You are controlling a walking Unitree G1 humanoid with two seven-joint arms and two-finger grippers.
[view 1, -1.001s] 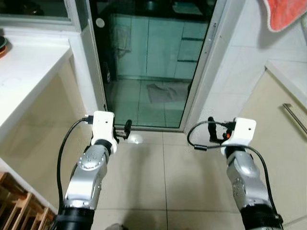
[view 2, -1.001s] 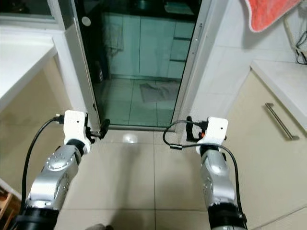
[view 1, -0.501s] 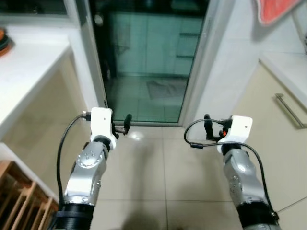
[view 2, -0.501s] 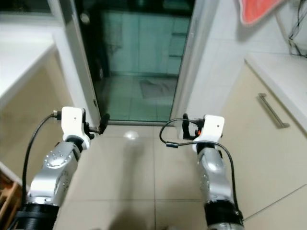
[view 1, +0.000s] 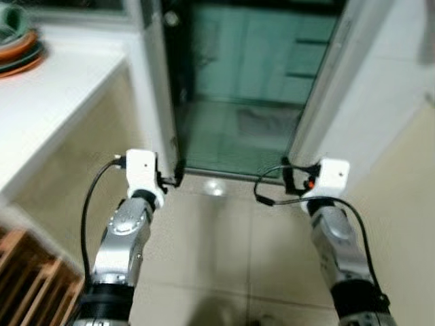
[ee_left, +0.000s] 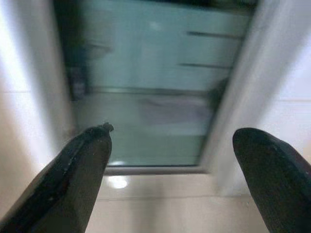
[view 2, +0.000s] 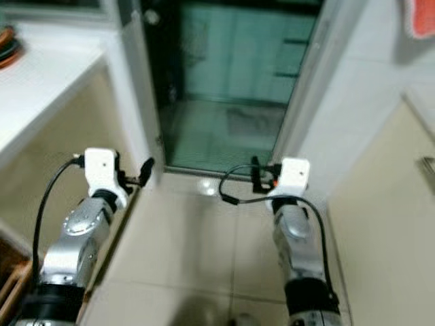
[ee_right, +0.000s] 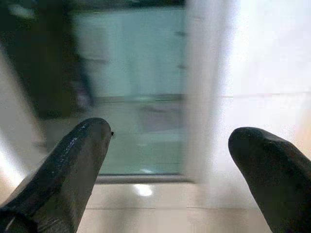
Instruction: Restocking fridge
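I hold both silver arms out in front of me over a beige tiled floor (view 1: 224, 251). My left gripper (view 1: 173, 182) is open and empty, its black fingers (ee_left: 77, 179) spread wide in the left wrist view. My right gripper (view 1: 285, 178) is open too, with nothing between its fingers (ee_right: 73, 165). Both point toward a dark glass sliding door (view 1: 258, 88) in a white frame, a short way ahead. The pictures are blurred.
A white countertop (view 1: 47, 95) runs along my left with stacked bowls (view 1: 17, 44) at its far end. A wooden rack (view 1: 27, 285) stands low on the left. On the right are a beige cabinet (view 2: 380, 224) and a red cloth (view 2: 421, 17).
The whole view has swung to the left: the counter and bowls show more, the right cabinet less. Both arms keep the same pose and both grippers stay open.
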